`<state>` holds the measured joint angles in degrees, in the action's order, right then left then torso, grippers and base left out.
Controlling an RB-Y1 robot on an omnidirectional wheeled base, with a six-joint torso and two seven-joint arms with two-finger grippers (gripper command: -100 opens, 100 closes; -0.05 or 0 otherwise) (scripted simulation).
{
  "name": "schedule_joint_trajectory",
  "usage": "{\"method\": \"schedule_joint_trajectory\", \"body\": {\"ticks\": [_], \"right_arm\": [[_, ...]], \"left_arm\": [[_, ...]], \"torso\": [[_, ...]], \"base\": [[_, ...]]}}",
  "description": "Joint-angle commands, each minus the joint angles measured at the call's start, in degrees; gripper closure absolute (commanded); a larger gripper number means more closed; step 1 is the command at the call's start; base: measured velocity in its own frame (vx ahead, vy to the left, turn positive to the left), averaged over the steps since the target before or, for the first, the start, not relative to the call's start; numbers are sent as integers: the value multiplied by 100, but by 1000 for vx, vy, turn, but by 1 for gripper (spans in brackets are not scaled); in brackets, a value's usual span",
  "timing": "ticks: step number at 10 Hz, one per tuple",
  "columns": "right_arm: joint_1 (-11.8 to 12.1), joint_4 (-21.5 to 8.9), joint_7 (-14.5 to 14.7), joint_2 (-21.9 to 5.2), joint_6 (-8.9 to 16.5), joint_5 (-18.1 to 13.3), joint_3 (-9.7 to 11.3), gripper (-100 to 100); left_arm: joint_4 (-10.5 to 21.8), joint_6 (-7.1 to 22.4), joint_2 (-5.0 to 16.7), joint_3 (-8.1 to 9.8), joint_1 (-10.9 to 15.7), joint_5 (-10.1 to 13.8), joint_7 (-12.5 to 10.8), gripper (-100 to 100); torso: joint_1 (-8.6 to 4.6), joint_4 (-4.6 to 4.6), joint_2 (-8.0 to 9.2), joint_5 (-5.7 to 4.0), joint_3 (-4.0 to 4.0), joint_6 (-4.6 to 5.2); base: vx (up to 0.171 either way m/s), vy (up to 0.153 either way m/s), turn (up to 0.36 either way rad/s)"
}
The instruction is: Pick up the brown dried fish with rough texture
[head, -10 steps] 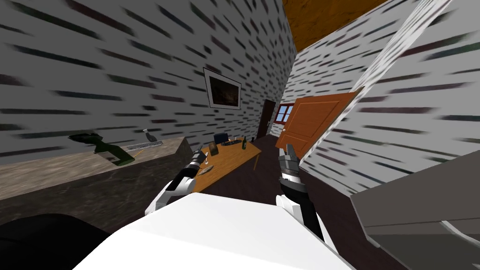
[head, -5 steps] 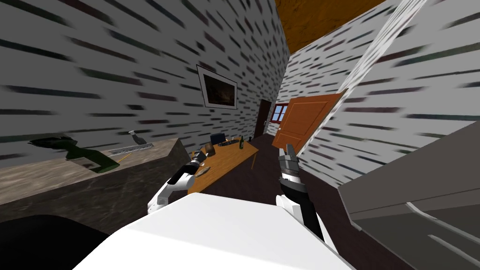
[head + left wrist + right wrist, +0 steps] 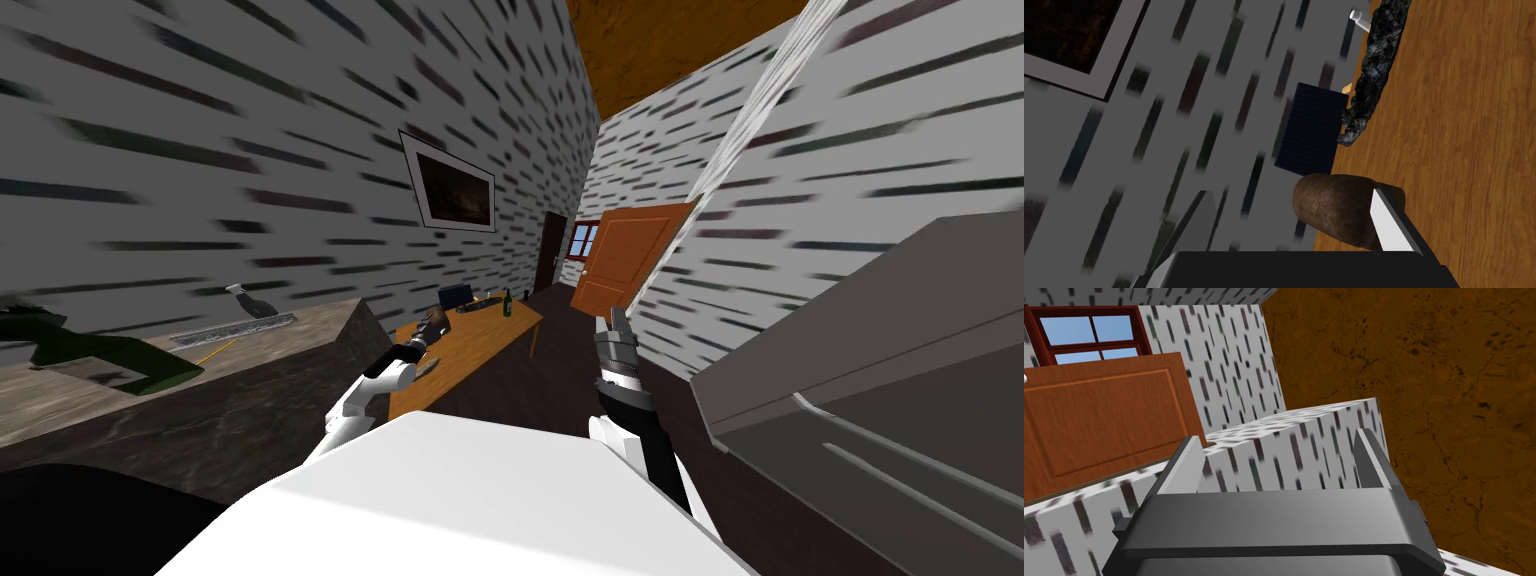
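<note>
Brown and rough, the fish (image 3: 1334,210) lies between the left gripper's (image 3: 1291,194) wide-spread fingers, touching one, the other well clear. Centre it first, then close gently and lift off the table (image 3: 1464,150). Right gripper (image 3: 612,322) hangs wide, aside.

The fish (image 3: 1334,212) looks rough and matt, the table (image 3: 1464,125) smooth grained wood.
</note>
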<state>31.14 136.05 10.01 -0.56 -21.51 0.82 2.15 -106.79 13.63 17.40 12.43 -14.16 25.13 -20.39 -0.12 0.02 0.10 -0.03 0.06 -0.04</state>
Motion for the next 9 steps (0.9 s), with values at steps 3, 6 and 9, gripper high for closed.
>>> {"method": "schedule_joint_trajectory", "body": {"ticks": [3, 6, 9], "right_arm": [[0, 0, 0, 0, 0, 0, 0, 0], [-1, 0, 0, 0, 0, 0, 0, 0], [-1, 0, 0, 0, 0, 0, 0, 0]], "left_arm": [[512, 555, 306, 112, 388, 521, -172, -100], [777, 798, 464, 150, 579, 764, -238, -100], [1331, 1245, 800, 204, 958, 1240, -345, -100]], "torso": [[1, 0, -1, 1, 0, 0], [1, 1, 3, 1, 1, 3], [-1, 2, 11, 0, 6, 2]], "base": [[-24, -21, -126], [-28, -20, -108], [-49, -24, -153]]}}
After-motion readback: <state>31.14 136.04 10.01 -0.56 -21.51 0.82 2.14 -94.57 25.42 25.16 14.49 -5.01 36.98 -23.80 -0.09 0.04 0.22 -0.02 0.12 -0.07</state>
